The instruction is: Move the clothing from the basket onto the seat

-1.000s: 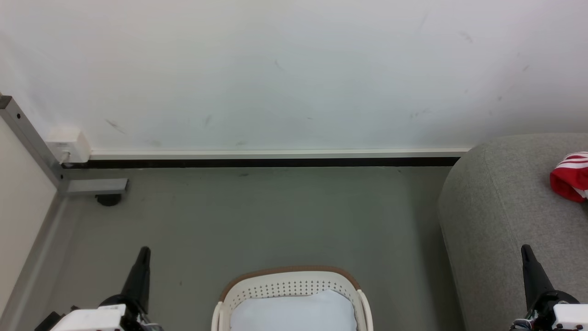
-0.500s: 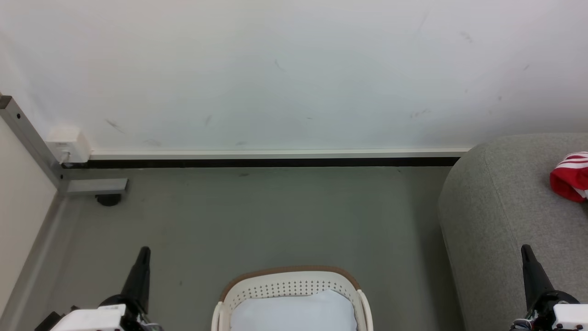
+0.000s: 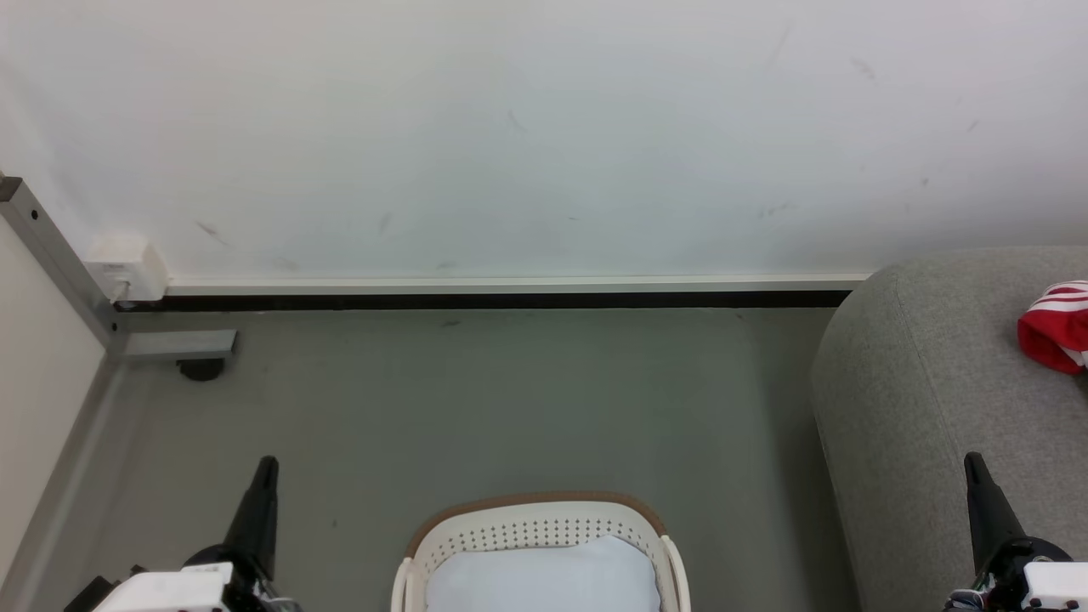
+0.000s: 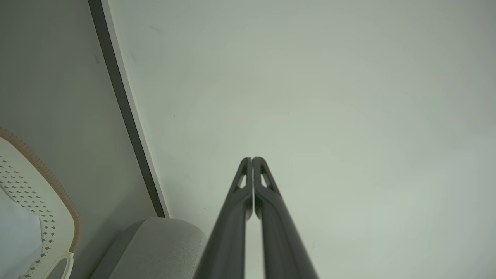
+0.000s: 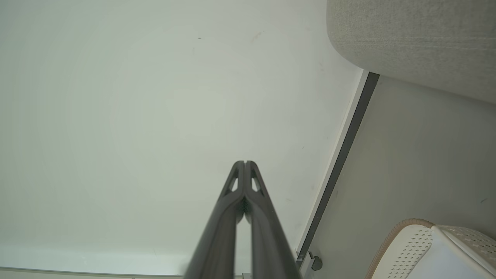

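The basket point(image 3: 534, 532) stands on the grey floor point(image 3: 510, 399) at the bottom middle of the head view, cut off by the lower edge, so just its far end with the brown rim and the dotted wall can be seen. Inside it lies a smooth, pale white bundle point(image 3: 544, 578) that fills the visible part up to near the rim; what kind of cloth it is cannot be told. The red garment point(image 3: 1054, 330) with white stripes lies crumpled on top of the seat point(image 3: 918, 391), at the right edge of that view, well apart from the basket. The seat stands to the basket's right with a strip of bare floor between them, its far end against the white wall point(image 3: 544, 127). The left pincer point(image 3: 266, 465) hangs over the floor to the left of the basket, fingers pressed together and holding nothing. The right pincer point(image 3: 972, 460) hangs over the near part of the seat, likewise closed tight and empty.
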Controlling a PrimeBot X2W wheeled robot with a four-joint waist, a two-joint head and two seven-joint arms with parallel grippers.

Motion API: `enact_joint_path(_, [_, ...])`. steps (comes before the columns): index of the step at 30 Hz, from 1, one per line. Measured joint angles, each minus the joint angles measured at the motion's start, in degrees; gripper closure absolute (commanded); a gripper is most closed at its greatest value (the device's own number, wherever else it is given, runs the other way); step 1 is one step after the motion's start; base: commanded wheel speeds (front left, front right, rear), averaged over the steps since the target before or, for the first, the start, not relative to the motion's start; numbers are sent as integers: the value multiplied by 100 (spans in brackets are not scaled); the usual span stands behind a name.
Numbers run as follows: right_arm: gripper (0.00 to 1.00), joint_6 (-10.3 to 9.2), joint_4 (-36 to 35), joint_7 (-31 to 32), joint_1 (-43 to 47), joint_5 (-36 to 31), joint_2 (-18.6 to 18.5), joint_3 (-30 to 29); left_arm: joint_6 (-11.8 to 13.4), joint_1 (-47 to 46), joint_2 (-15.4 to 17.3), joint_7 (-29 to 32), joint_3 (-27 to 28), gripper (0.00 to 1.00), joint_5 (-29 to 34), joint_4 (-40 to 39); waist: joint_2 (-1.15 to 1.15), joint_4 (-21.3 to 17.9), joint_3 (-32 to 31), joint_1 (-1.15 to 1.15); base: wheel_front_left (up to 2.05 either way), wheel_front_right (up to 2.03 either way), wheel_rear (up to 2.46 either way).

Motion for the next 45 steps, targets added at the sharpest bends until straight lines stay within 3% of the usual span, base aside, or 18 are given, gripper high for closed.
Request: enact_joint_path(45, [100, 0, -1, -1, 0, 0, 0, 0, 0, -1, 0, 0, 0, 100, -1, 0, 0, 0, 0, 0, 0, 0, 0])
